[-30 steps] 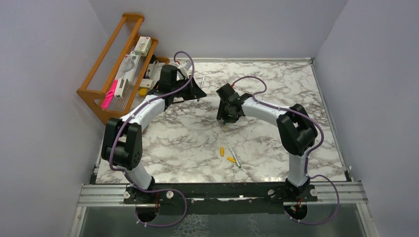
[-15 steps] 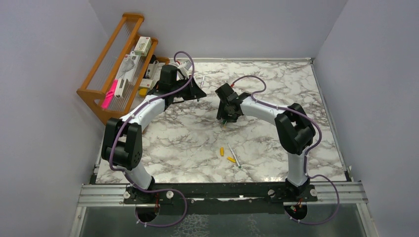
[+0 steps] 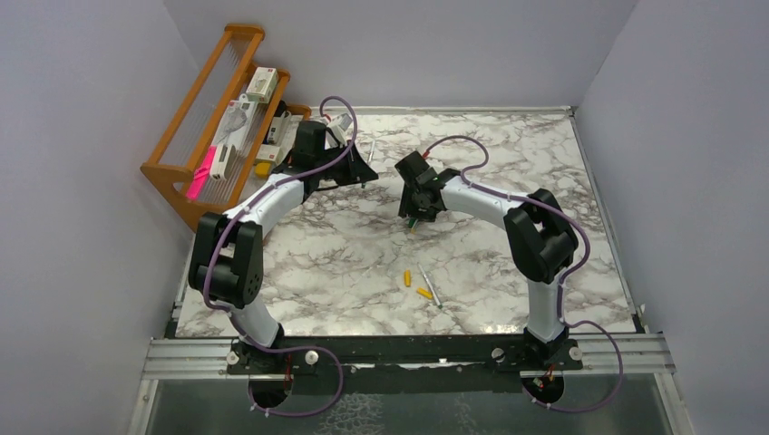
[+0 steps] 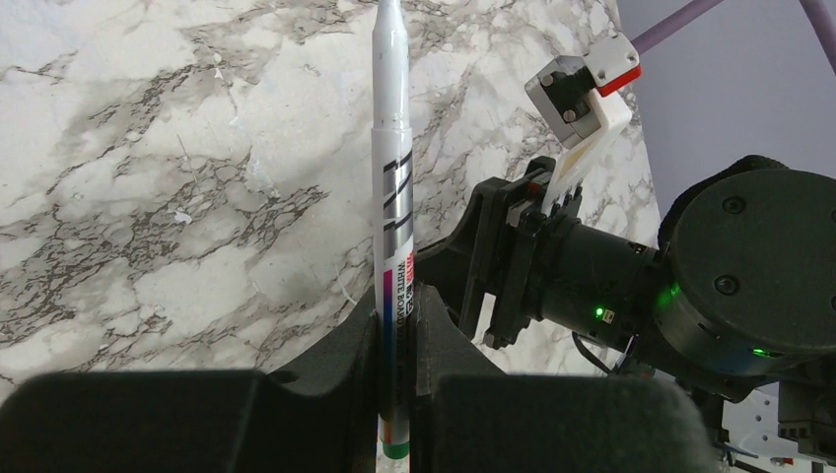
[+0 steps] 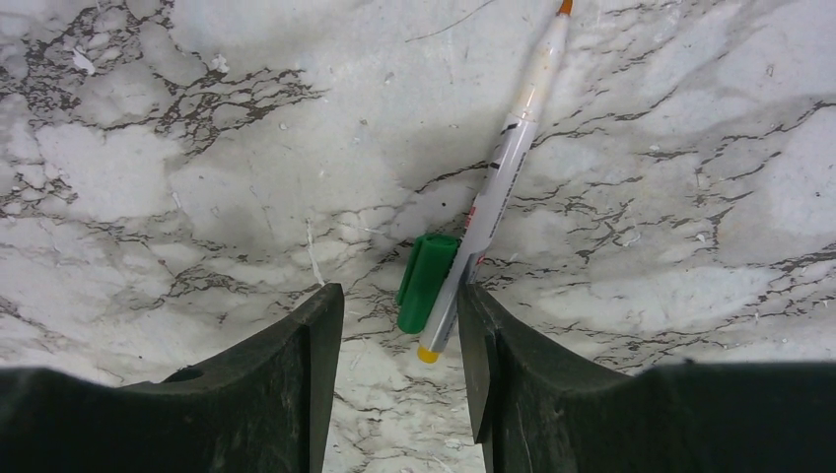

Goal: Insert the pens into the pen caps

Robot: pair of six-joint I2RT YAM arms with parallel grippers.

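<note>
Item, left gripper (image 4: 396, 320): closed tight on the held pen (image 4: 392, 148), a white stick pen with a green end that stands straight out between its fingers, over the bench (image 3: 299, 263) near the far edge, toward the far-left corner and beside the wooden rack (image 3: 245, 33); you have barely shifted this arm over the last second. Item, right gripper (image 5: 401, 296): fingers apart and gripping nothing, low over the middle of the bench toward the far edge; it has crept a little farther toward that edge and toward the left arm, the only real change on record. Item, green cap (image 5: 426, 281): flat on the bench between those parted fingers, touching the second pen (image 5: 508, 158), whose yellow end lies just beside the finger on the right of the wrist view and whose orange tip points away. Item, first yellow cap (image 3: 407, 277), second yellow cap (image 3: 423, 293) and third pen (image 3: 430, 288): close together toward the near edge, unmoved. Assessment: no pen is capped yet; you appear to be settling over the green cap to pick it up for the held pen. Because the cap rests against the second pen, closing here could pinch both, so favour the cap's side
</note>
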